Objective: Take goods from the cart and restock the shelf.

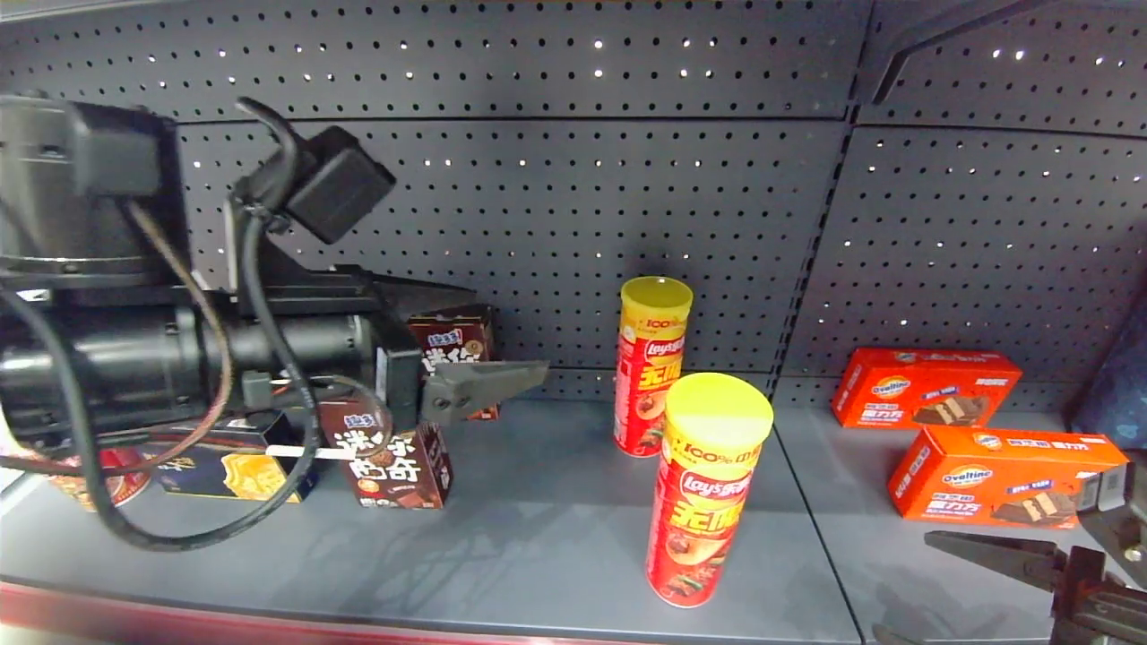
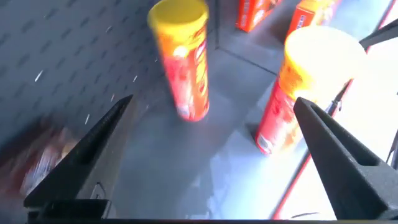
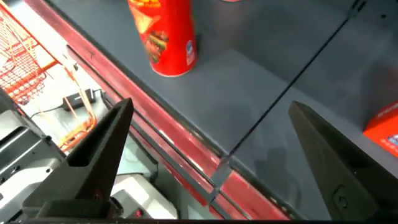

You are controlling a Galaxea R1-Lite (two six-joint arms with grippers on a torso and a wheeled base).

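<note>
Two red chip cans with yellow lids stand upright on the grey shelf (image 1: 538, 546): one at the back (image 1: 652, 363), one nearer the front edge (image 1: 708, 488). My left gripper (image 2: 214, 102) hangs open and empty above the shelf, left of both cans; one of its fingers (image 1: 488, 381) points toward the rear can (image 2: 183, 56), with the front can (image 2: 305, 87) beside it. My right gripper (image 3: 211, 107) is open and empty over the shelf's front edge, to the right of the front can (image 3: 165, 37); one of its fingers (image 1: 986, 546) shows at the lower right.
Two brown snack boxes (image 1: 394, 457) (image 1: 452, 345) stand behind the left arm, with flat packets (image 1: 224, 470) further left. Two orange boxes (image 1: 927, 387) (image 1: 1004, 475) lie on the right shelf section. A red trim (image 3: 186, 143) lines the shelf front; the red wire cart (image 3: 18, 50) is below.
</note>
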